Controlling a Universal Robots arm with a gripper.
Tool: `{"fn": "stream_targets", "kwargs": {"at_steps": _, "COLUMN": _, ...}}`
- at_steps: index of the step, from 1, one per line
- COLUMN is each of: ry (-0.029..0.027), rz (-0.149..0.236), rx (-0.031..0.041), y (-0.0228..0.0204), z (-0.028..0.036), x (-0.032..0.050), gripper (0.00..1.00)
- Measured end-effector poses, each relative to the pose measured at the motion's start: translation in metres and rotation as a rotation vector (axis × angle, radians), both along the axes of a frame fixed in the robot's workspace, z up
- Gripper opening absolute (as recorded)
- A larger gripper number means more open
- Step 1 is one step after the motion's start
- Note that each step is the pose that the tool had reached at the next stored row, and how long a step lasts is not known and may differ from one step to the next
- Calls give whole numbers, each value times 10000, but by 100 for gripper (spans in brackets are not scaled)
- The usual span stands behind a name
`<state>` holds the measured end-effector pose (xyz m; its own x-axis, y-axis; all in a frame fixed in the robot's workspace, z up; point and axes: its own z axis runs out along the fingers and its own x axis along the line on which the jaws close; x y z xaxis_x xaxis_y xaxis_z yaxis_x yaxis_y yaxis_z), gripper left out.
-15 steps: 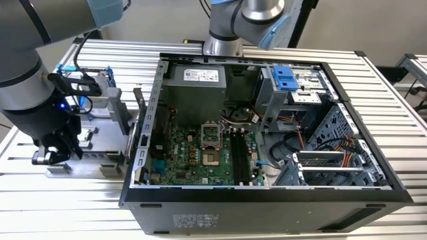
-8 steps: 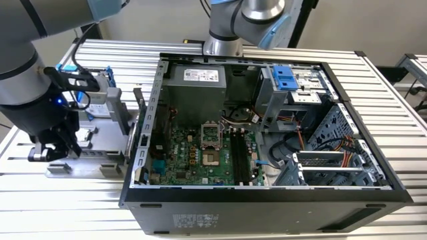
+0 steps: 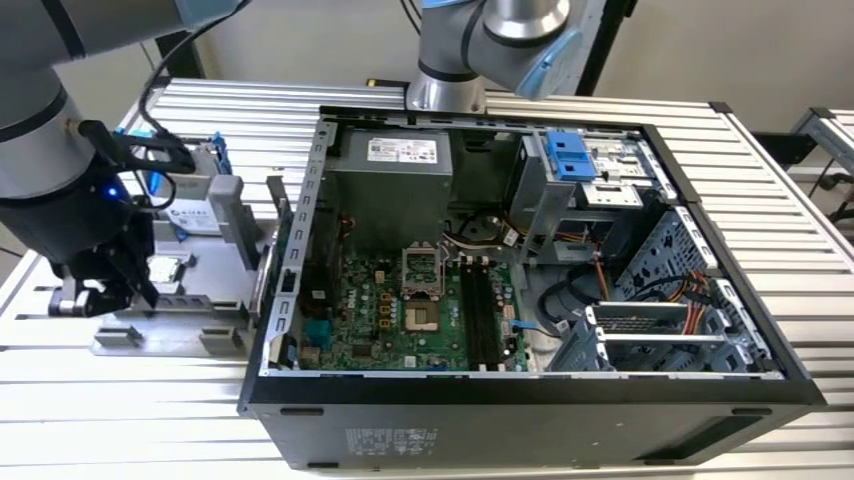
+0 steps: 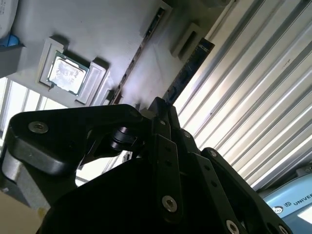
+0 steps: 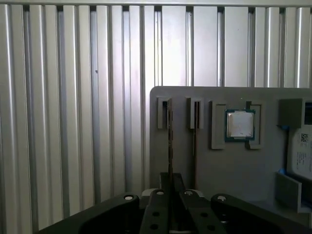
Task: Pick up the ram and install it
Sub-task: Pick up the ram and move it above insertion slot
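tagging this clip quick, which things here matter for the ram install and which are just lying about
for the job: ram lifted out of the grey holder; gripper holding it; black slots on the motherboard
lying about: processor chip; hard drive

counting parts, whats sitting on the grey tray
A ram stick on edge, a processor chip, a hard drive. The tool hides one end of the stick.

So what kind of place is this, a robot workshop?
Probably a robot lab set up for putting computers together: an open computer case with its motherboard showing sits on a slatted metal table, a robot arm stands beside it, and a grey holder keeps a processor chip.
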<state>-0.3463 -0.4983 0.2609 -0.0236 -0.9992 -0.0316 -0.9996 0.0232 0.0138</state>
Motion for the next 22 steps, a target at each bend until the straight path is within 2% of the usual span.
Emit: {"fn": "stream_targets", "kwargs": {"at_steps": 22, "ry": 0, "rz": -1, "rx": 0, "y": 0, "z": 377, "x": -2, "gripper": 0}}
